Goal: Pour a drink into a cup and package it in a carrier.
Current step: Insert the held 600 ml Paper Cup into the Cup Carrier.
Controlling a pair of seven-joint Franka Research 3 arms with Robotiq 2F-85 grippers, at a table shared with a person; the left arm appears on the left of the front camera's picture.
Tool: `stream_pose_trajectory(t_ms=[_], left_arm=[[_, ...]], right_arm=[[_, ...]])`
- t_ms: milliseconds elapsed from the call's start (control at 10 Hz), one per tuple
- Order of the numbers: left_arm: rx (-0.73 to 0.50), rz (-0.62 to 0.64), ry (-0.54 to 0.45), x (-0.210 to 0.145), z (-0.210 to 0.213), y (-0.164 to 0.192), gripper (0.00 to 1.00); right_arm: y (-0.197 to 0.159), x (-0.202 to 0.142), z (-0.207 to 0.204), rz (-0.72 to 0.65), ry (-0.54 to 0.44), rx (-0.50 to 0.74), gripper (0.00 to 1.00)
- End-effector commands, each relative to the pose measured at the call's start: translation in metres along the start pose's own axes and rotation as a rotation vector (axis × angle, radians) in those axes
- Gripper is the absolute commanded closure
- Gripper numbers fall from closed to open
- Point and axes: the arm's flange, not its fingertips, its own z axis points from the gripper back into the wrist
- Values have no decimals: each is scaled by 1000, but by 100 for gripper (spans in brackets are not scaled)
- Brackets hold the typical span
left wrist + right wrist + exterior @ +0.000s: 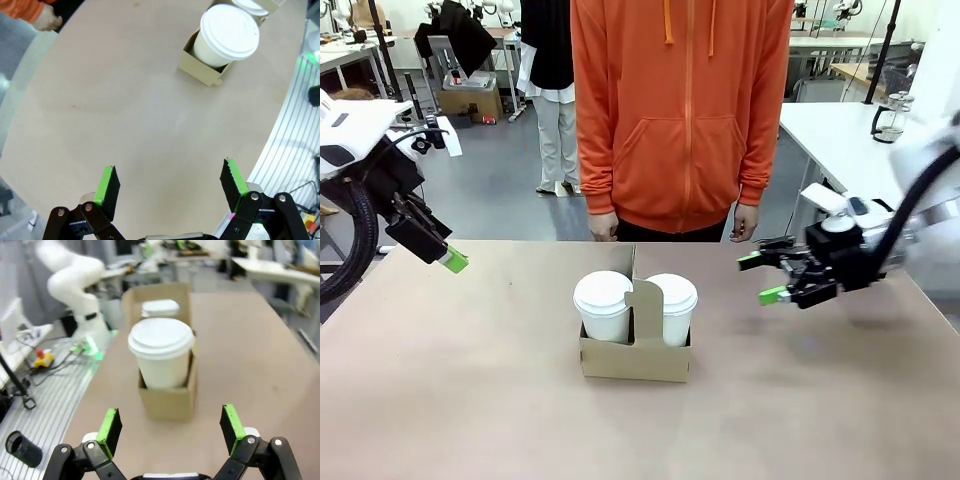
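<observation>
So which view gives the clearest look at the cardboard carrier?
The front view: the carrier shows whole, with its central handle upright between two lidded cups. The right wrist view shows it end-on, one cup hiding most of the other. The left wrist view catches one corner at the top edge, partly cropped.

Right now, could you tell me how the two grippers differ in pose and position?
The left gripper hangs at the table's left edge, fingers angled down; the right gripper sits nearer the carrier, fingers pointing sideways at it. Both are open and empty.
</observation>
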Motion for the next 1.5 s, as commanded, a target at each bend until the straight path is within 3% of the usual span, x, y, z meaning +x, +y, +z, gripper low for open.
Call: stream_pose_trajectory(t_ms=[0, 200, 500, 600, 700, 1400], left_arm=[[4, -3, -6, -1, 0, 1, 0], [4, -3, -6, -1, 0, 1, 0], [4, -3, -6, -1, 0, 1, 0], [4, -3, -6, -1, 0, 1, 0], [4, -3, -6, -1, 0, 1, 0], [4, -3, -6, -1, 0, 1, 0]], right_arm=[[49, 23, 26, -124, 86, -207, 0], [79, 27, 53, -241, 131, -389, 0], [94, 20, 60, -281, 115, -417, 0], [90, 18, 63, -301, 122, -418, 0], [49, 35, 83, -250, 107, -428, 0], [49, 35, 83, -250, 107, -428, 0]])
